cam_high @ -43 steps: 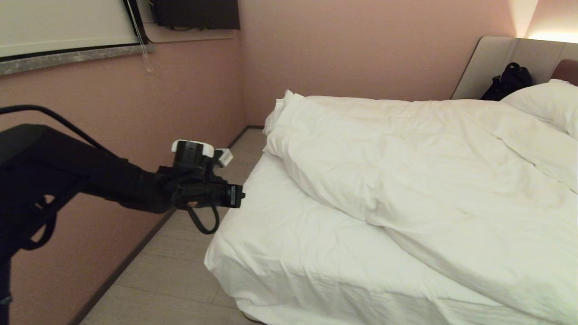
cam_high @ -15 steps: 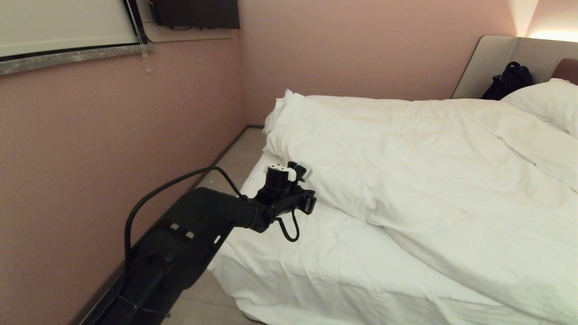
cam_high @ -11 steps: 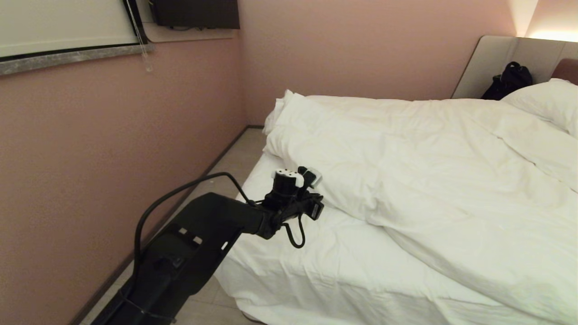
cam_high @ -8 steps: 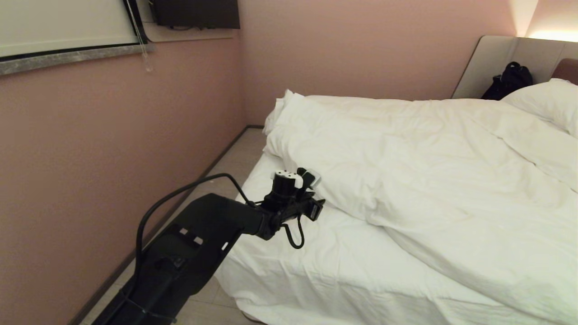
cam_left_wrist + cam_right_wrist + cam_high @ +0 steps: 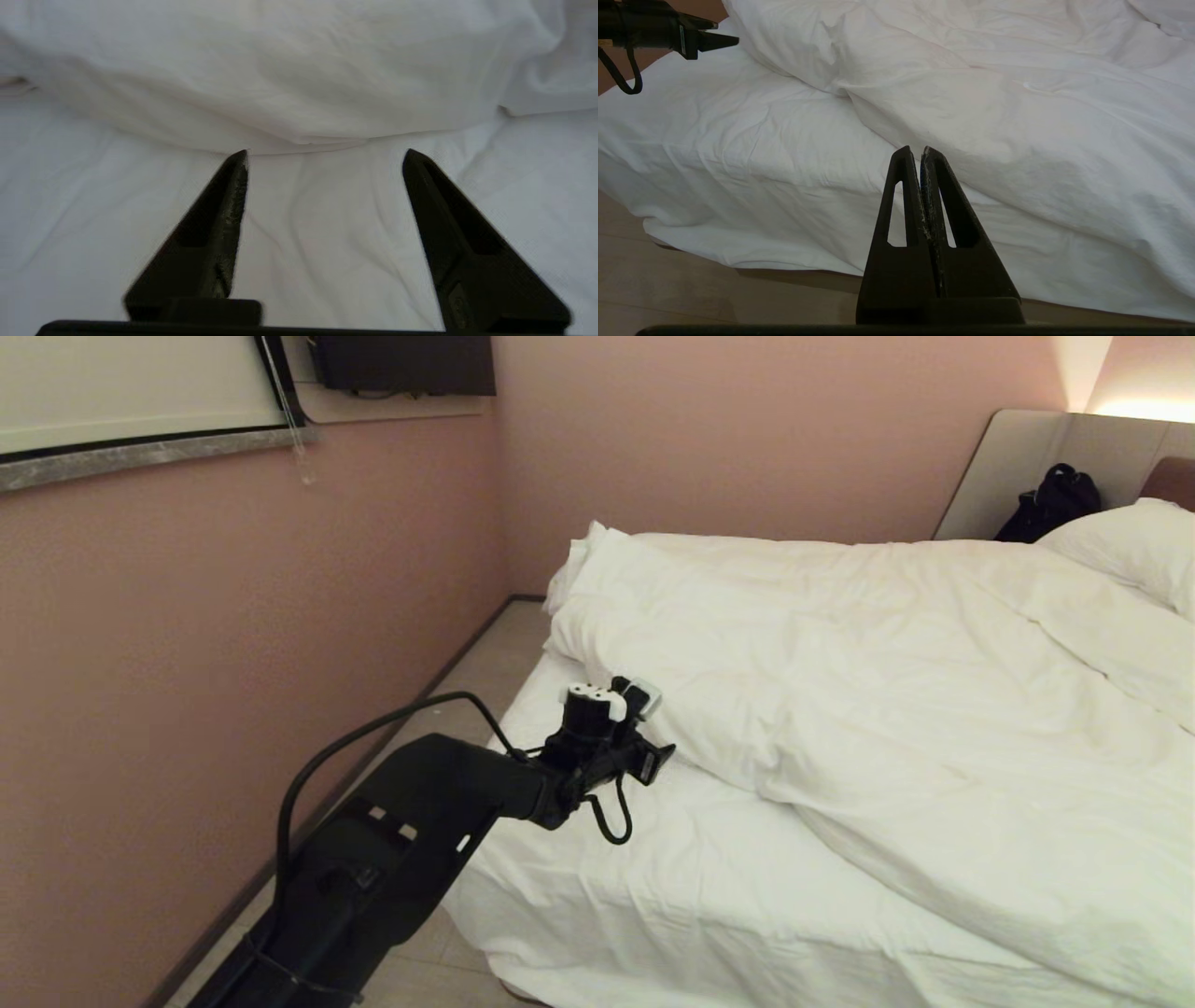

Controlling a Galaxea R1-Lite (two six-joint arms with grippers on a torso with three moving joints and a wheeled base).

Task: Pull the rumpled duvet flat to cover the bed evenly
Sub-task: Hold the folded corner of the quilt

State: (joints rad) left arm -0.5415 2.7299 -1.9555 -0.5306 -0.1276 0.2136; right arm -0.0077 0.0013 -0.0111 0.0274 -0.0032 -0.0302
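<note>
- Reaching in from the left of the head view, the black left gripper hovers low over the thin white fitted sheet, its jaws spread apart and empty, tips just short of the duvet's near fold.
- That low, level pose looks chosen to slide one finger under the fold and pinch it for a pull.
- Centre stage: the thick puffy white duvet lies bunched diagonally across the wide white-sheeted bed, heaped toward the far side and the plump white pillow, leaving the near corner bare.
- Its surface is soft, creased, with a rolled edge facing the open fingers.
- Over on the right, the black right gripper sits parked off the bed's edge, jaws pressed together, holding nothing.
</note>
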